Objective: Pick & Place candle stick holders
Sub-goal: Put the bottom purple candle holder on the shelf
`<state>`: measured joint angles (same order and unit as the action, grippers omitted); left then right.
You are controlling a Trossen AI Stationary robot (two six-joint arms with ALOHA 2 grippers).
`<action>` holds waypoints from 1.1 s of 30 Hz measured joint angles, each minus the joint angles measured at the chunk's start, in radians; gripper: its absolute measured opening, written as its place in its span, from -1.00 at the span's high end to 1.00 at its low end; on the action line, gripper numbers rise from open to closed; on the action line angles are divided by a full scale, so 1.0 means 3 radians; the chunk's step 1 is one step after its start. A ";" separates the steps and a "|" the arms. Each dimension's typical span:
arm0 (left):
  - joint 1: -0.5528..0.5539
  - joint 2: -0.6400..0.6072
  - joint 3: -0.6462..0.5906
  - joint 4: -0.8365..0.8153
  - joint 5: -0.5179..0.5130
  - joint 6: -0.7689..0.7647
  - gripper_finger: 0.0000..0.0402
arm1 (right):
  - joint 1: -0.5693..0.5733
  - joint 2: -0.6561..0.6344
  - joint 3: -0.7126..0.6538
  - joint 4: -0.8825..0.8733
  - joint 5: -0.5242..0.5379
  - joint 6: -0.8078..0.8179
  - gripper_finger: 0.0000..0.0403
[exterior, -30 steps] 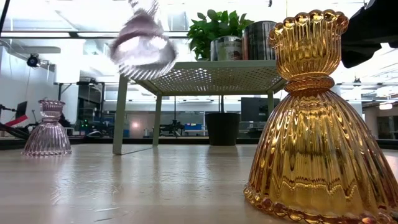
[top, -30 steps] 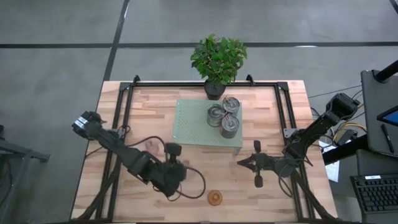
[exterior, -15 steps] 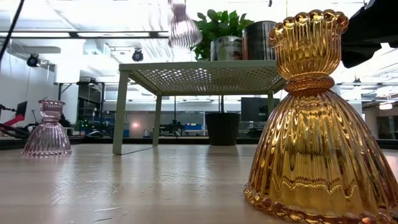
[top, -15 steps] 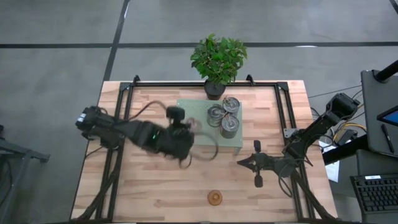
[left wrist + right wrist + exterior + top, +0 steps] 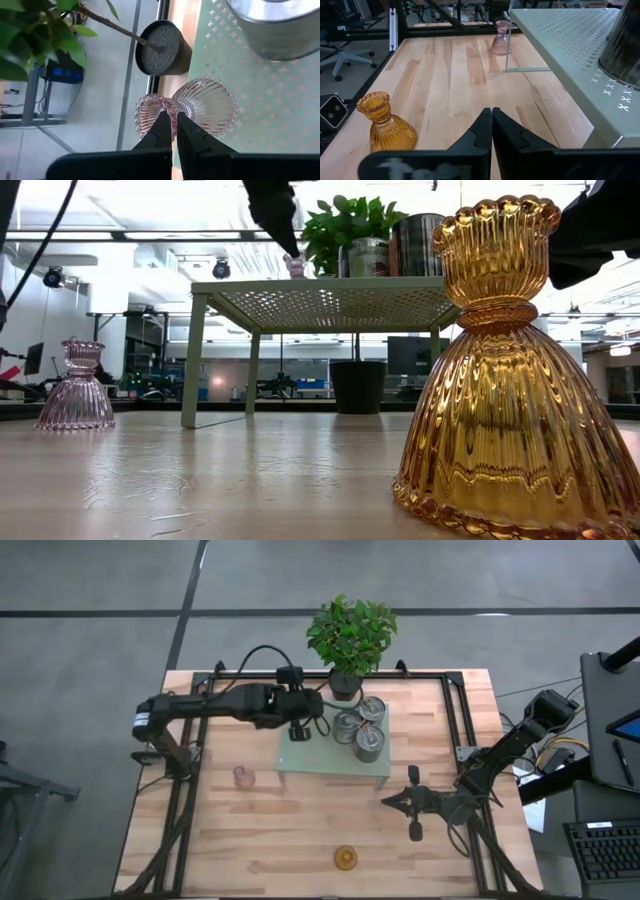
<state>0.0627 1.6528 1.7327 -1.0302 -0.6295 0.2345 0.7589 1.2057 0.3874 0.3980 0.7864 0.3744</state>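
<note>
My left gripper (image 5: pixel 300 730) is shut on a pale pink glass holder (image 5: pixel 200 107) at the far left corner of the green perforated stand (image 5: pixel 310 755). In the low view, that holder (image 5: pixel 295 266) shows right at the stand's top. Three silvery cans (image 5: pixel 358 728) stand on the stand. A second pink holder (image 5: pixel 242 777) stands on its base on the table left of the stand. The amber holder (image 5: pixel 345 858) stands on its base near the front edge. My right gripper (image 5: pixel 385 802) is shut and empty, low over the table right of centre. My left gripper pinches the pink holder's narrow neck (image 5: pixel 172 106) between its two fingers, between the small top cup (image 5: pixel 150 115) and the flared ribbed base (image 5: pixel 212 105). The fingers come slanting down from the table's left. The holder is upright. I cannot tell whether its base touches the stand.
A potted green plant (image 5: pixel 350 640) stands at the far edge just behind the stand. A black frame rail (image 5: pixel 200 740) runs along the table's sides. Open wood lies between the stand and the amber holder.
My left gripper has carried the pink holder from low near the table's front edge up and toward the far edge. It is now over the stand's far left corner, down near the stand's top. The right arm has kept still.
</note>
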 joint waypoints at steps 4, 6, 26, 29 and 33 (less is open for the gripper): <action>0.0055 0.0041 -0.0083 0.0100 0.0011 0.0106 1.00 | 0.0000 0.0000 0.0000 -0.0002 0.0000 0.0000 0.96; 0.0056 0.0064 -0.0114 0.0165 0.0011 0.0158 1.00 | 0.0000 0.0000 0.0000 -0.0002 -0.0001 -0.0001 0.96; 0.0002 0.0207 -0.0148 0.0328 -0.0010 0.0354 0.93 | 0.0000 0.0000 -0.0020 -0.0004 -0.0001 0.0025 0.96; 0.0002 0.0207 -0.0148 0.0329 -0.0010 0.0329 0.90 | -0.0001 0.0000 -0.0020 -0.0004 -0.0001 0.0026 0.96; -0.0008 0.0211 -0.0148 0.0370 0.0001 0.0263 0.83 | -0.0001 0.0000 -0.0020 -0.0003 -0.0001 0.0026 0.96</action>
<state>0.0603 1.7161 1.6882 -0.9192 -0.6293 0.3134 0.7586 1.2057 0.3813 0.3970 0.7860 0.3822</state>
